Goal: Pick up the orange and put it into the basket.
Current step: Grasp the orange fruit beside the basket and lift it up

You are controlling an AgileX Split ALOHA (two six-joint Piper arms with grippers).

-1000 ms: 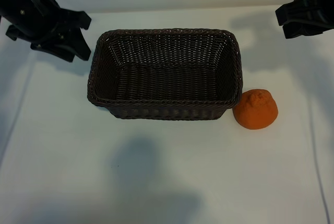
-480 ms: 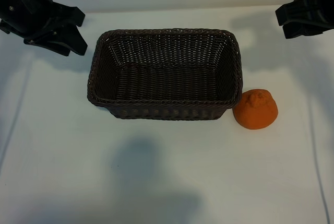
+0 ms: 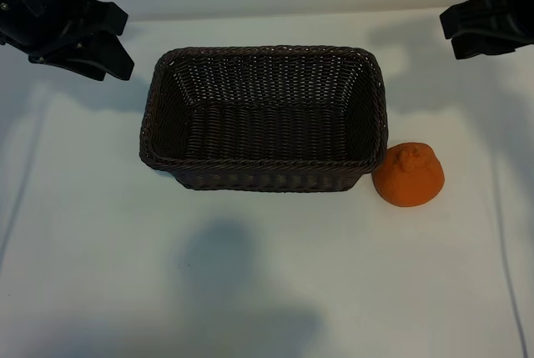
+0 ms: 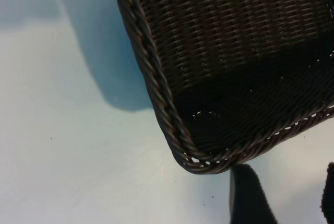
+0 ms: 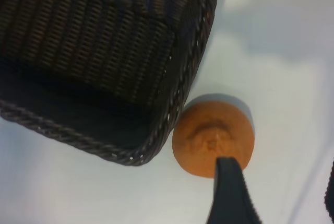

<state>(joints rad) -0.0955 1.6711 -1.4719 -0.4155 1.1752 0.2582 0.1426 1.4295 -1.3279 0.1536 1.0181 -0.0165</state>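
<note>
orange [image 3: 408,175] – on table beside basket [image 3: 264,166] | left end effector [image 3: 111,42] – open, empty | right end effector [image 3: 463,32] – open, empty

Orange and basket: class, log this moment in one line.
orange: on table beside basket | basket: empty | left gripper: open | right gripper: open

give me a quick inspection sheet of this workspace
surface: white table, shadows on it
job's things: orange on the table beside the near right corner of the basket; basket holds nothing
clutter: nothing seen
grippers: left gripper open, raised beyond the basket's far left corner, holding nothing; right gripper open, raised at far right, holding nothing
cables: nothing seen
surroundings: pale wall behind the table
</note>
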